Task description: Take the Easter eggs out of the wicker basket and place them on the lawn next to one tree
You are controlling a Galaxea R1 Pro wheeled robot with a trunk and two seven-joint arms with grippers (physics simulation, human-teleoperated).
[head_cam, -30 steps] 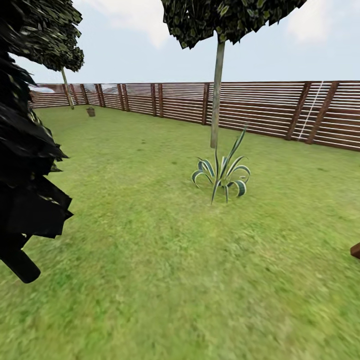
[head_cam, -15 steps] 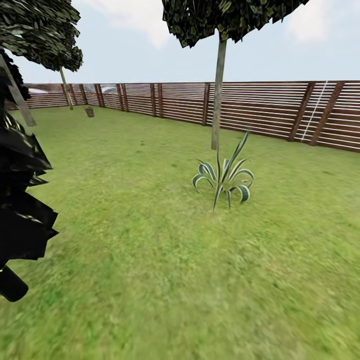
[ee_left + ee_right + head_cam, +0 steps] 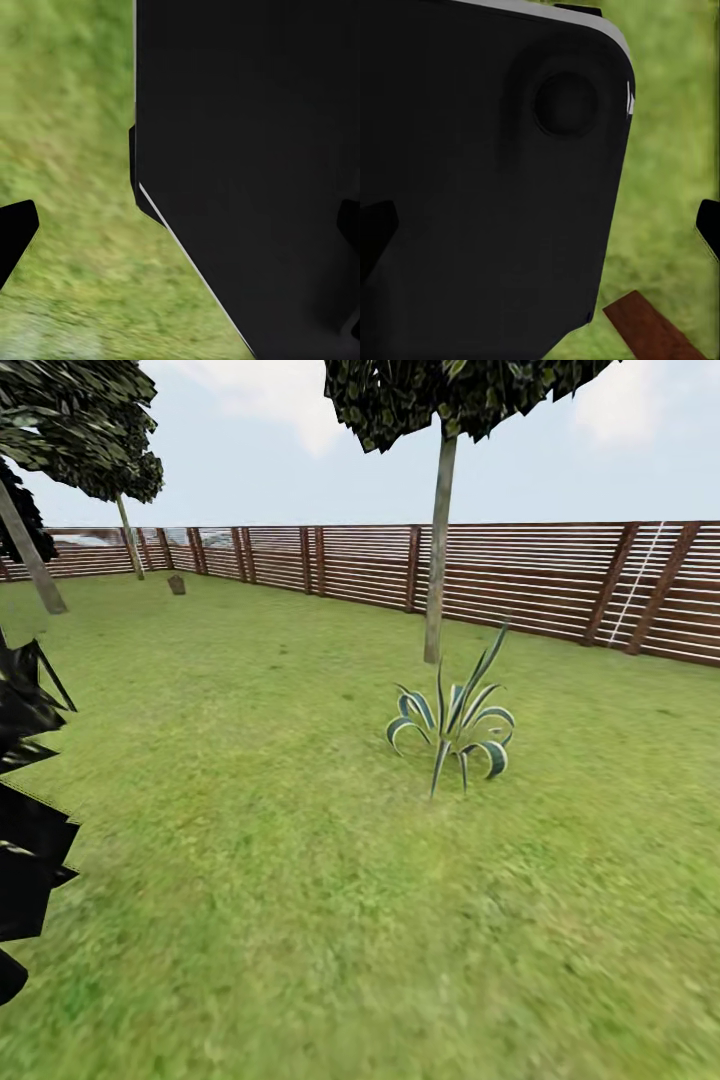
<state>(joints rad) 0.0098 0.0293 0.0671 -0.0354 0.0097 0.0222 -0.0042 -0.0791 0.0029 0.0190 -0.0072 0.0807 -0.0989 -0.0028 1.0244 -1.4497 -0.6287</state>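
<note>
The lawn (image 3: 300,880) stretches ahead to the brown slatted fence (image 3: 520,575) of the garden. Far off near the fence stands a small brown bucket-shaped thing (image 3: 176,584), likely the wicker basket; it is too small to see inside. The Easter eggs are out of view. A tree with a pale thin trunk (image 3: 437,550) rises mid-lawn, and another leaning trunk (image 3: 32,560) is at the left. My left gripper (image 3: 180,232) is open over grass beside the robot's black body. My right gripper (image 3: 540,229) is open too, with nothing between its fingers.
A spiky green-and-white striped plant (image 3: 455,725) grows in front of the mid-lawn tree. Black jagged foliage (image 3: 25,840) crowds the left edge. A third tree (image 3: 130,540) stands far back left. A brown wooden plank (image 3: 649,330) lies on the grass under my right gripper.
The camera has moved: the black foliage slid off toward the left edge, a leaning trunk came into view at the left, and the plant shifted slightly right and down.
</note>
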